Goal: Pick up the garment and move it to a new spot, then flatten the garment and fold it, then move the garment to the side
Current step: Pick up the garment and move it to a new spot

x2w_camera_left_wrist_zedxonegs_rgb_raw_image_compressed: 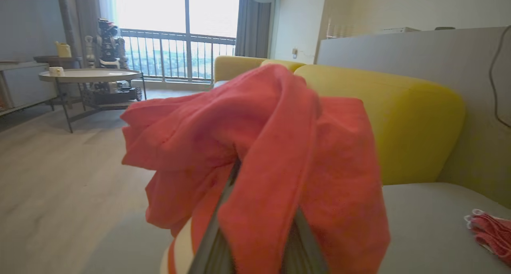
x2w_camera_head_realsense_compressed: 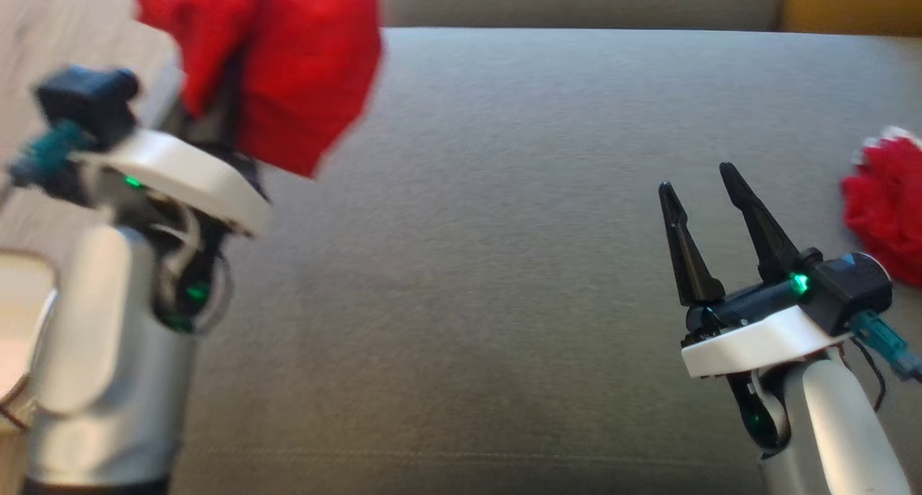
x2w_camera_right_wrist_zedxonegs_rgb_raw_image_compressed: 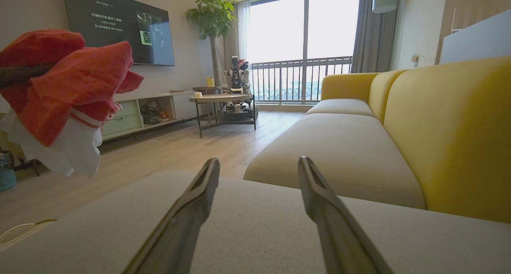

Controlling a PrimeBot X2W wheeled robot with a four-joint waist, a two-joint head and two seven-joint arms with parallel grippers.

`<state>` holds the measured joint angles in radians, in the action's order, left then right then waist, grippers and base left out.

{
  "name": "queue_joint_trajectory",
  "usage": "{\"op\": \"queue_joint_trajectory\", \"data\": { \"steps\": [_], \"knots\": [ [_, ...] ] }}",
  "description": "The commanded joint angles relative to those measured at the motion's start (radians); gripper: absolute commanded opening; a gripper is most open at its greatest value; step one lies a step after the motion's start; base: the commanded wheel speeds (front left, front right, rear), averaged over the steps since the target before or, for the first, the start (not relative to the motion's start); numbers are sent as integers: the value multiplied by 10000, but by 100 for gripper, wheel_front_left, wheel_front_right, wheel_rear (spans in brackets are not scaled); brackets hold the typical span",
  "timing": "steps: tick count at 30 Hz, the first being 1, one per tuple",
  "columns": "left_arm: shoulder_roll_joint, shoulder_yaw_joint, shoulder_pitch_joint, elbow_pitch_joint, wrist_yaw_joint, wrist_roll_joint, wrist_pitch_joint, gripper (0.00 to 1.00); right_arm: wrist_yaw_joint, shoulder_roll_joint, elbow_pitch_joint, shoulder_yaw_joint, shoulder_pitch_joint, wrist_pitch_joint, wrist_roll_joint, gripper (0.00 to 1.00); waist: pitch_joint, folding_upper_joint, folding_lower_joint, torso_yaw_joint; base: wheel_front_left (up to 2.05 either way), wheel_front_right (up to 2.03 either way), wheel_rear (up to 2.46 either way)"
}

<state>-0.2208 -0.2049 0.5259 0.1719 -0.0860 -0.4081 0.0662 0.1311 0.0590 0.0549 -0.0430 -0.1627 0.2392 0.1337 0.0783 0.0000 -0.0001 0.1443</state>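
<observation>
The red garment [x2w_camera_head_realsense_compressed: 302,63] hangs bunched over the left claw [x2w_camera_head_realsense_compressed: 229,106], up at the left above the grey cushion [x2w_camera_head_realsense_compressed: 468,279]. The right claw [x2w_camera_head_realsense_compressed: 696,178] hovers at the right, fingers spread and empty, near a small red cloth [x2w_camera_head_realsense_compressed: 886,214] lying on the cushion.

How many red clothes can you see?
2. One red garment hangs from the left gripper; a second red cloth lies on the gray cushion, far right, partly cut off.
</observation>
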Motion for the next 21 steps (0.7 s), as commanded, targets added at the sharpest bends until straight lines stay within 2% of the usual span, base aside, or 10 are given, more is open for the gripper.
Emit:
{"op": "queue_joint_trajectory", "data": {
  "steps": [1, 5, 8, 9, 12, 13, 18, 19, 20, 21],
  "knots": [
    [-93, 157, 238, -746, 101, -53, 119, 0, -4, -85, -312, -208, -241, 91, 84, 100, -305, 0, 1, -655, 0, 0, 0],
    [395, -358, -229, -1413, 280, -14, 279, 0, -4, -86, -307, -176, -278, 132, 189, 100, -323, 0, 1, -1407, 0, 0, 0],
    [798, -641, -416, -1419, 470, 20, 192, 0, -4, -86, -334, -197, -289, 152, 244, 100, -213, 0, 1, -2004, 0, 0, 0],
    [798, -641, -416, -1419, 470, 20, 192, 0, -4, -86, -334, -197, -289, 152, 244, 100, -213, 0, 1, -2004, 0, 0, 0],
    [1158, -813, -440, -1002, 708, 35, -145, 0, -4, -86, -388, -262, -324, 170, 301, 100, -71, 0, 1, -2573, 0, 0, 0],
    [1328, -857, -388, -549, 984, 121, -518, 0, -4, -86, -455, -326, -372, 180, 347, 100, 66, 0, 1, -2930, 0, 0, 0],
    [1564, -1111, -165, 597, 1397, 198, -1292, 0, -4, -86, -564, -404, -496, 197, 425, 100, 325, 0, 1, -3509, 0, 0, 0],
    [1603, -1215, -121, 910, 1440, 148, -1461, 3, -4, -87, -565, -414, -520, 201, 437, 100, 360, 0, 1, -3622, 0, 0, 0],
    [1635, -1324, -93, 1206, 1488, 73, -1637, 45, -4, -87, -562, -421, -537, 204, 452, 100, 390, 0, 1, -3718, 0, 0, 0],
    [1658, -1457, -71, 1497, 1525, 8, -1800, 100, -4, -87, -556, -426, -553, 207, 460, 100, 422, 0, 1, -3803, 0, 0, 0]
  ]
}}
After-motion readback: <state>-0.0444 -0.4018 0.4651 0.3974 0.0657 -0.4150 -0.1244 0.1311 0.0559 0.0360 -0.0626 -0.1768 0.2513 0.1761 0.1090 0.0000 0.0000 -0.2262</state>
